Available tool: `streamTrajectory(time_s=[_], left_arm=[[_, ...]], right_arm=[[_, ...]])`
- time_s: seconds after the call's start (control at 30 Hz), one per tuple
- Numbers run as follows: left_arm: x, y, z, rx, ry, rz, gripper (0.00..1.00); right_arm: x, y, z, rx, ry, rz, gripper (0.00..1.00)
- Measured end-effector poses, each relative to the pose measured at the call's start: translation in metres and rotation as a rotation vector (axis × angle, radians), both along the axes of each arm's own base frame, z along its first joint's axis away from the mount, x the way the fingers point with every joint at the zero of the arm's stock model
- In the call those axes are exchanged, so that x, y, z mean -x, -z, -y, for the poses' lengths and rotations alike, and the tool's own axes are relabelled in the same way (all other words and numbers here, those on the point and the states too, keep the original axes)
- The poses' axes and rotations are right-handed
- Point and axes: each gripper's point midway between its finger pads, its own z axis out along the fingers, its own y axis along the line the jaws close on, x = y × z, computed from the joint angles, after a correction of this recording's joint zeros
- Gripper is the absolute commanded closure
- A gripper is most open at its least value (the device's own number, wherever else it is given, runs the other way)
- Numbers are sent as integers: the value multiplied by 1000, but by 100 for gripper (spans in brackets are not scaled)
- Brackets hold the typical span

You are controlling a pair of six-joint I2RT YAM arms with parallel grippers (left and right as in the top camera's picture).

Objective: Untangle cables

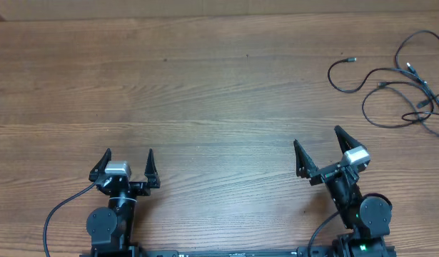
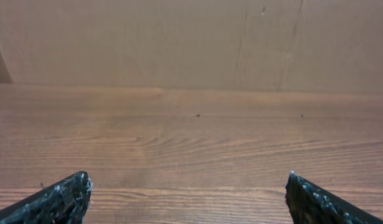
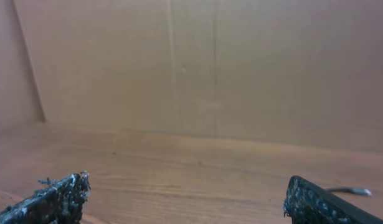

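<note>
cables [image 1: 408, 69] loosely looped far right, sprawl seemingly left-to-right, left end effector [image 1: 129, 152] wide, right end effector [image 1: 316, 135] wide

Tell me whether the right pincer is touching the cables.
Apart. The overhead view shows a stretch of table between the open right pincer and the cables at far right.

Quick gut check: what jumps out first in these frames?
The cables sprawl as loose black loops at the table's far right corner, touched by neither arm. The left gripper and right gripper both sit near the front edge, jaws wide open and holding nothing. A broad stretch of wood-grain table lies between them and the cords.
</note>
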Motion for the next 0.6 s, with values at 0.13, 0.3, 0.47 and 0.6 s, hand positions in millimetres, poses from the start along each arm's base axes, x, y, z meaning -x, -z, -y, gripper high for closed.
streamTrajectory(time_s=[0.13, 0.3, 0.47, 0.6], left_arm=[[0, 0, 0, 0, 0, 1, 0], [0, 0, 0, 0, 0, 2, 0], [0, 0, 0, 0, 0, 2, 0], [0, 0, 0, 0, 0, 2, 0]], right_arm=[[9, -5, 6, -5, 29, 22, 0], [15, -3, 13, -10, 62, 22, 0], [12, 28, 14, 13, 71, -103, 0], [12, 37, 15, 20, 78, -140, 0]])
